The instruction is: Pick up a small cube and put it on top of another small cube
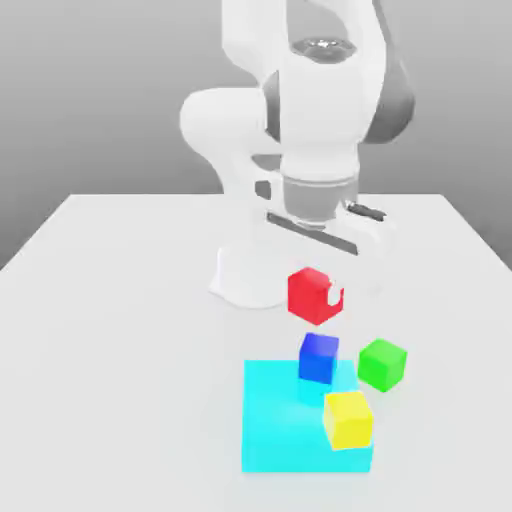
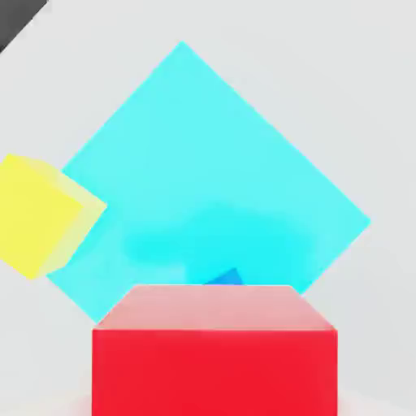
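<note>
We see the small cube (image 1: pixel 309 295), bright red and plain, raised in the air and turned with an edge toward us, at twelve o'clock from another small cube (image 1: pixel 318 359) in the exterior view. We see that lower one deep blue, plain, upright, its top bare.

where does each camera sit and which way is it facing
Exterior view: off the arm, facing the robot across the table; the arm and its gripper show.
Hand view: on the hand, looking past the held red cube toward the cyan block; no arm visible.
Shared: red cube, cyan block, yellow cube, blue cube.
</note>
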Motion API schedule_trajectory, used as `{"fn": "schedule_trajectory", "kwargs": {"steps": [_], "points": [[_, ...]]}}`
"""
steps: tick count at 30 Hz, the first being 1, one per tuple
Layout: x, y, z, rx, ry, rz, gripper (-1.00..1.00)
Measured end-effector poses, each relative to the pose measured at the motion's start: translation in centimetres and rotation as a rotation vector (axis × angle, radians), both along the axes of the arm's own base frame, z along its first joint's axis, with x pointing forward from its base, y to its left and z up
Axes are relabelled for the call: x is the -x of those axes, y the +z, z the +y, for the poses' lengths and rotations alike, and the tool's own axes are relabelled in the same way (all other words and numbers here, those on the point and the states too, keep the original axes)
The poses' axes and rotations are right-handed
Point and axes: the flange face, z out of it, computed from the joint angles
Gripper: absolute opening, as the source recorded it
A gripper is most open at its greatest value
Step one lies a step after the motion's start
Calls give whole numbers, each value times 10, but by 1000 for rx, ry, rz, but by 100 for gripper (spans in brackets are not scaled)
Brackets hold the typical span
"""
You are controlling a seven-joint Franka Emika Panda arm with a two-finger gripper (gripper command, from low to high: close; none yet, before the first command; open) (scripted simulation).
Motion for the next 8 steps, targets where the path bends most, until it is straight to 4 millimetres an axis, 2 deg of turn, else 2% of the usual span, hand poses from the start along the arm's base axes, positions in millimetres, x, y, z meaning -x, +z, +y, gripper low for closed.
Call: {"fn": "schedule_trajectory", "kwargs": {"steps": [5,6,8], "points": [[3,-45,2,3,1,0,-100],[3,-49,2,2,1,0,100],[3,-49,2,2,1,0,100]]}}
